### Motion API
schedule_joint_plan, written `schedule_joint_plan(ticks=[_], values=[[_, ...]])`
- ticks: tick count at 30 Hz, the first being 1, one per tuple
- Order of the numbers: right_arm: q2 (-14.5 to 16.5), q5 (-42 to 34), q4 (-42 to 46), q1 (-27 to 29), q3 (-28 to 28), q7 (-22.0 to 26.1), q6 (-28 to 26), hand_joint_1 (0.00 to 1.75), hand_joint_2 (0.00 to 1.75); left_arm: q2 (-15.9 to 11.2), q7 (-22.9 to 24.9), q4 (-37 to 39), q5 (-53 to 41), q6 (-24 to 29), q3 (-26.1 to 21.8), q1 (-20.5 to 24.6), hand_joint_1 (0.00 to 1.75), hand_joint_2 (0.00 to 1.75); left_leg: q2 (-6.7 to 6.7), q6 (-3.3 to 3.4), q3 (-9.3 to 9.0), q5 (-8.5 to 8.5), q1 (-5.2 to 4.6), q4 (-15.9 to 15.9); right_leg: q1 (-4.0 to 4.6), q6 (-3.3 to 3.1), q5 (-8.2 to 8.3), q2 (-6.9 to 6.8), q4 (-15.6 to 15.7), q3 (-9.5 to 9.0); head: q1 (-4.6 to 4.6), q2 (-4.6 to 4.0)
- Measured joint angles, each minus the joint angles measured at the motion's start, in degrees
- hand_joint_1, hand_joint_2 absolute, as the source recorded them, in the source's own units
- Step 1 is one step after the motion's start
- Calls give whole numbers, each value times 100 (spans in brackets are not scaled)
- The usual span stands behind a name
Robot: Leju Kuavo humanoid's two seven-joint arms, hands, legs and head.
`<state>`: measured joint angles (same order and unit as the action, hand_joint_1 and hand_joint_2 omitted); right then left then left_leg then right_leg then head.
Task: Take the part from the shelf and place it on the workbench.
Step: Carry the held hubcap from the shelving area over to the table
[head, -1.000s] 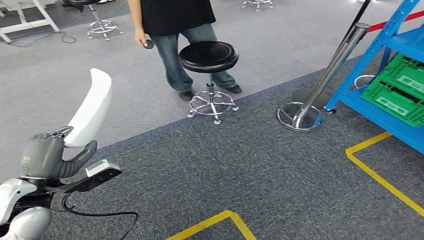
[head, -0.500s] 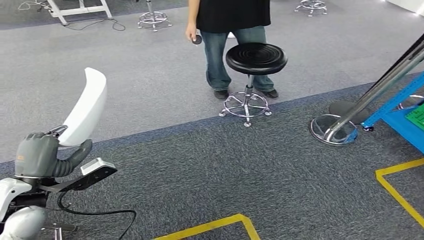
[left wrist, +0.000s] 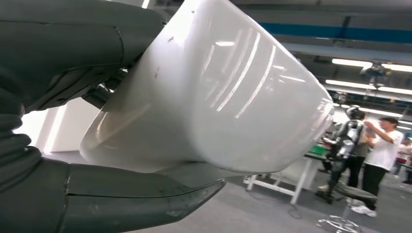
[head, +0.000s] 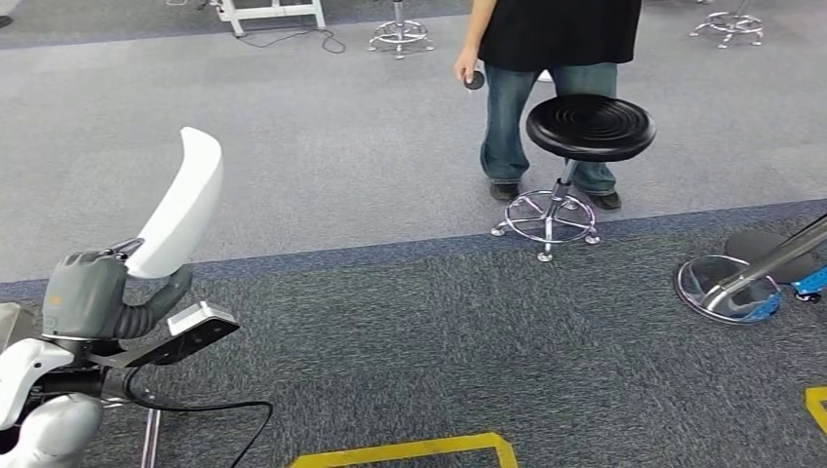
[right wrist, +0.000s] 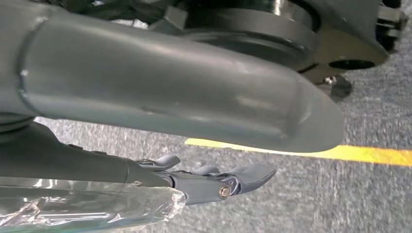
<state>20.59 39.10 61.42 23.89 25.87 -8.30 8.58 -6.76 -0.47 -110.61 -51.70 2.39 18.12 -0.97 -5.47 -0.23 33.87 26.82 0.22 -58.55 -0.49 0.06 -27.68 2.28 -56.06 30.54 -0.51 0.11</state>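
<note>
Now the whole view has swung away from the shelf (the robot turns); the left hand (head: 86, 297) holds the white part (head: 182, 207), the right hand's (right wrist: 214, 182) fingers lie loose, holding nothing.

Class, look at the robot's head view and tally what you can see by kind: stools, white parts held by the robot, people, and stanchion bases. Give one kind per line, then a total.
Stools: 3, the black stool plus two stool bases at the top edge
White part in the left hand: 1
Person: 1
Stanchion base: 1
Total: 6
</note>
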Motion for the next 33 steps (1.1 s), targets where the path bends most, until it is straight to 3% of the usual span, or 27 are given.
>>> schedule_joint_plan(ticks=[2,4,5,6,7,9,11,13,14,15,17,19,20,21,23,25,27,29,31,33], values=[[0,-2,-2,7,2,-3,-19,0,0,4,4,1,-1,-3,2,26,175,175,355,-58,272,335,1,-583,6,-50,3,-156,30,-21,-36,0],[0,-2,-6,21,8,-7,-32,0,0,8,7,5,-2,-5,5,31,175,175,476,-110,620,630,31,-1297,20,-71,-14,-325,26,-21,-49,0],[0,-2,-8,22,12,-8,-35,0,0,8,8,7,-2,-7,7,26,175,175,495,-127,698,644,46,-1456,25,-71,-24,-410,24,-24,-49,0],[0,-2,-9,19,15,-8,-37,0,0,8,9,9,-2,-7,7,24,175,175,516,-138,662,546,58,-1390,28,-66,-36,-493,22,-31,-48,0],[0,-2,-11,15,17,-8,-37,0,0,8,10,10,-2,-8,7,23,175,175,558,-142,509,364,66,-1107,29,-55,-50,-570,20,-46,-49,0],[0,-2,-13,14,19,-8,-34,0,0,8,10,10,-2,-8,7,32,175,175,823,-124,79,39,47,-316,51,-10,-91,-700,7,-86,-52,0],[0,-2,-15,15,21,-8,-32,0,0,10,10,11,-2,-9,8,42,175,175,1010,-47,-130,-36,7,94,87,49,-134,-812,-6,-118,-46,0],[0,-2,-15,11,22,-8,-32,0,0,10,10,11,-3,-8,7,39,175,175,907,47,-121,-21,-16,126,94,105,-164,-936,3,-153,-40,0],[0,-1,-15,7,22,-8,-32,0,0,13,10,11,-4,-8,7,34,175,175,837,82,-121,-29,-11,136,82,140,-196,-909,-16,-157,-39,0],[0,-2,-15,2,21,-5,-32,0,0,18,10,10,-4,-8,7,37,175,175,766,120,-124,-41,-4,147,66,170,-276,-790,-111,-122,-28,0],[0,1,-16,2,23,-4,-26,0,0,33,10,10,-6,-9,9,49,175,175,636,184,-127,-62,14,159,40,210,-602,-427,-699,159,1,0],[0,9,-19,11,41,-6,-11,0,0,47,10,11,-8,-13,9,55,175,175,485,217,-119,-67,7,158,35,214,-931,-256,-1548,603,18,0],[0,14,-20,13,57,-6,-3,0,0,51,10,12,-8,-15,9,54,175,175,398,221,-120,-67,1,157,36,210,-962,-237,-1795,759,20,0],[0,19,-21,10,72,-3,6,0,0,55,10,13,-8,-19,10,52,175,175,313,221,-125,-67,-3,156,37,198,-871,-227,-1812,810,22,0],[-1,31,-22,4,97,5,24,0,0,60,11,13,-8,-24,11,52,175,175,139,217,-146,-65,-4,155,35,154,-415,-123,-1175,583,23,0],[-2,47,-22,-2,119,10,36,0,0,69,13,13,-9,-25,11,55,175,175,-22,191,-145,-56,-13,141,21,108,-77,126,-383,242,19,0],[-2,61,-22,-7,136,11,42,0,0,73,16,13,-10,-25,10,56,175,175,-159,128,-109,-65,-2,132,20,86,-36,227,-94,89,15,0],[-2,72,-22,-22,147,12,43,0,0,74,17,13,-10,-25,10,46,175,175,-220,55,-69,-72,28,124,27,50,-19,104,-50,49,17,0],[-2,75,-22,-40,159,15,43,0,0,73,17,13,-11,-25,8,49,175,175,44,-2,43,95,24,-103,20,-12,12,-41,11,19,-6,0],[-2,76,-23,-38,165,19,43,0,0,72,18,13,-12,-26,6,64,175,175,389,-56,350,463,26,-753,24,-56,14,-198,38,5,-34,0]])
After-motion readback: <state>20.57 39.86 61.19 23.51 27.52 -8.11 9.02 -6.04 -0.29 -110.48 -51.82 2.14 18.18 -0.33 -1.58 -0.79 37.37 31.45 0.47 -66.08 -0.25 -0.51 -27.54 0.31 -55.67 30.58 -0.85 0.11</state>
